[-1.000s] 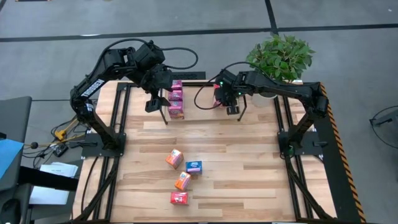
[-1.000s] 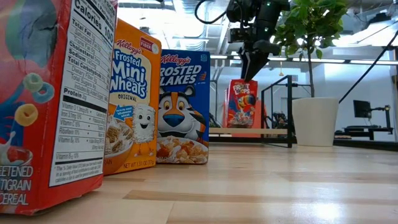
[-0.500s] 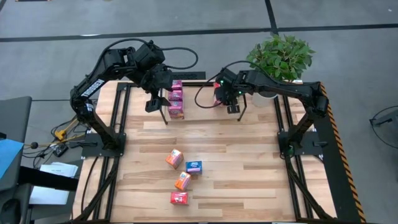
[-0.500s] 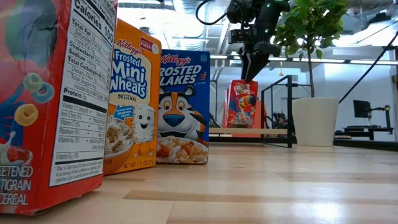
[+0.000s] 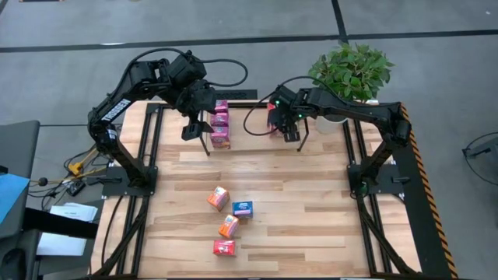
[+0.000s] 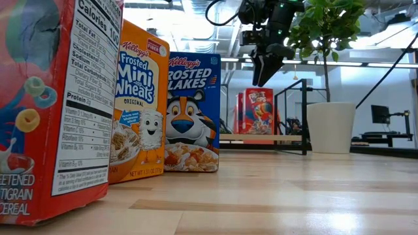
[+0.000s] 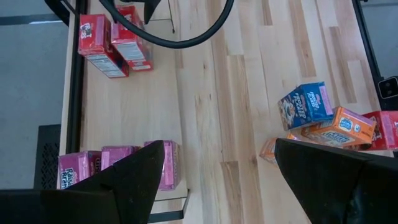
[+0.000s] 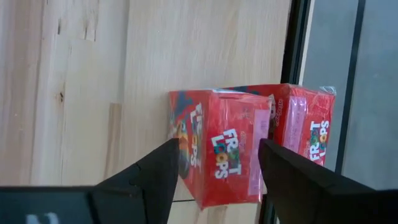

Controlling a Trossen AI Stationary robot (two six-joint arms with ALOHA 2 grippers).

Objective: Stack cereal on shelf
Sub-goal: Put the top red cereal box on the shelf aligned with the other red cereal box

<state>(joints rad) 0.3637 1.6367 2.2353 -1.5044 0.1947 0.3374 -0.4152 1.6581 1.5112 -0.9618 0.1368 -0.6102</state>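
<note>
Pale wood planks make up the table (image 5: 311,194), edged by a black frame, with a potted plant (image 5: 352,71) at about 1 o'clock. Near 12 o'clock the thin-rod shelf (image 5: 241,103) runs along the far edge. Three pink boxes (image 5: 220,124) stand in a row on its left part, and two red boxes (image 8: 239,146) stand side by side on its right part. The right tool (image 5: 292,134) hangs just above the nearer red box, its fingers (image 8: 149,174) spread to either side of the carton and clear of it, gripping nothing. The left tool (image 5: 196,129) hovers just left of the pink boxes, spread wide and empty. Four loose boxes (image 5: 226,219), orange, blue, orange and red, sit clustered near 6 o'clock, well apart from the shelf.
</note>
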